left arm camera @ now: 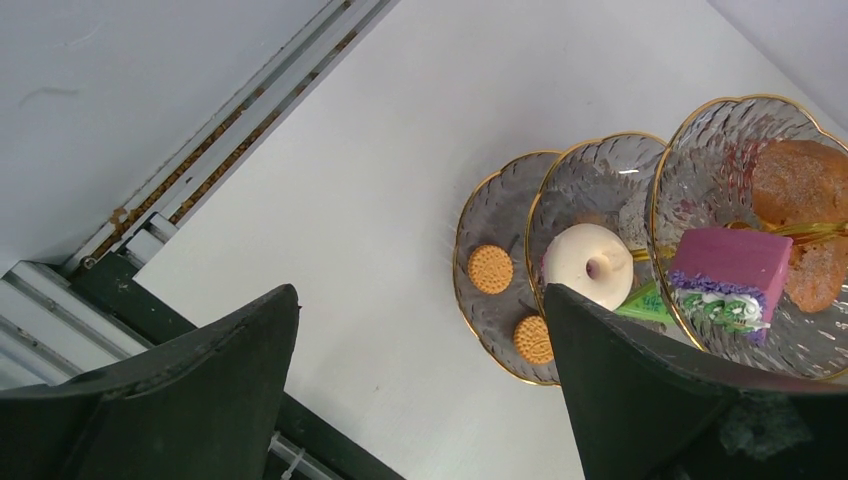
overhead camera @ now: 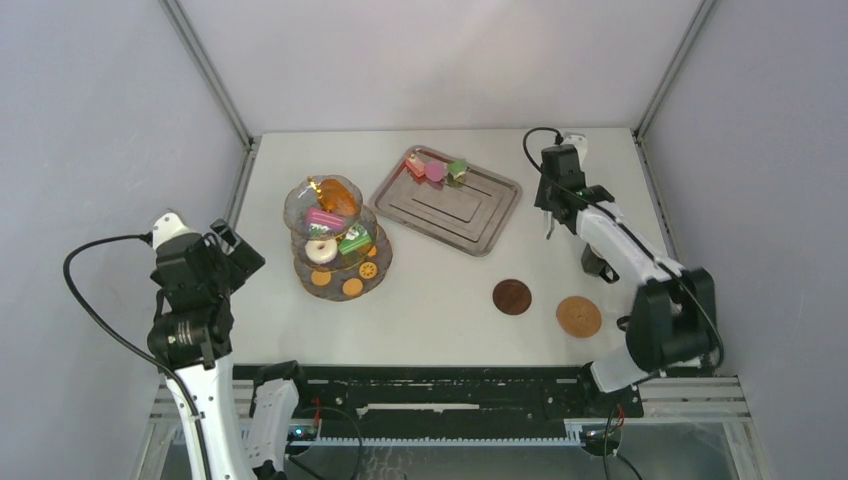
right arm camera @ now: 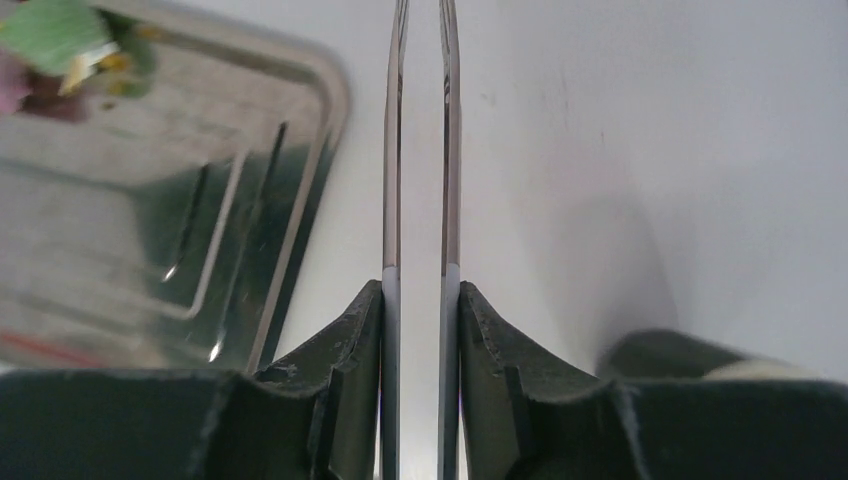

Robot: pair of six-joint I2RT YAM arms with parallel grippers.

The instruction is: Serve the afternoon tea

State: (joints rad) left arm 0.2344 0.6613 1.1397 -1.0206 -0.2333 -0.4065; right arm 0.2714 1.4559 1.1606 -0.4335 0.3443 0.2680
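The three-tier glass stand (overhead camera: 300,200) stands left of centre and bears a brown pastry (overhead camera: 338,196), a pink cake (overhead camera: 325,218), a green cake (overhead camera: 354,241), a white donut (overhead camera: 321,251) and orange cookies (overhead camera: 352,287). Three small cakes (overhead camera: 435,168) lie on the far corner of the steel tray (overhead camera: 470,215). Two brown coasters (overhead camera: 512,296) (overhead camera: 579,316) lie near the front right. My left gripper (overhead camera: 238,250) hangs open and empty, left of the stand (left arm camera: 600,180), donut (left arm camera: 588,265) and cookies (left arm camera: 490,268). My right gripper (right arm camera: 420,290) is shut on the metal tongs (right arm camera: 392,150), just right of the tray (right arm camera: 120,230). A dark cup is in view beside my right arm.
Grey walls with metal corner posts close in the table on three sides. The black rail with the arm bases (overhead camera: 440,390) runs along the near edge. A black cable (overhead camera: 530,140) loops above my right wrist.
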